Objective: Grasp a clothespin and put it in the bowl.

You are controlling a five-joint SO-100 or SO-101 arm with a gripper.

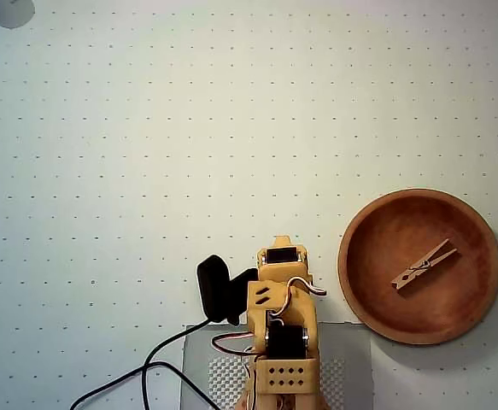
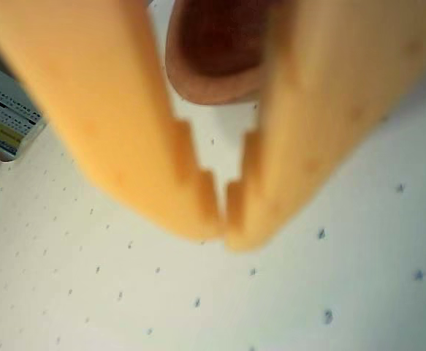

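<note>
- In the wrist view the end effector [image 2: 226,232] fills most of the frame as 2 blurred orange fingers [image 2: 118,124] whose tips meet at the bottom, so it is closed with nothing between them.
- Only a narrow stepped slit of white shows higher up between the 2 fingers.
- Beyond the fingers, at the top of the wrist view, part of the reddish-brown bowl [image 2: 216,58] shows, its rim resting on the dotted white tabletop [image 2: 322,292].
- In the overhead view the arm [image 1: 283,333] sits folded at the bottom centre, and the end effector itself shows at the top end of the arm.
- The bowl [image 1: 364,282] lies to the right of the arm in the overhead view, near it but not touching.
- The clothespin [image 1: 424,264] lies inside the bowl, near its middle, set on a slant, well apart from the end effector.
- A black cable [image 1: 150,376] trails from the arm's black camera mount [image 1: 214,289] to the bottom edge of the overhead view.
- At the left edge of the wrist view a striped object [image 2: 4,117] lies beside the tabletop; I cannot tell what it is.
</note>
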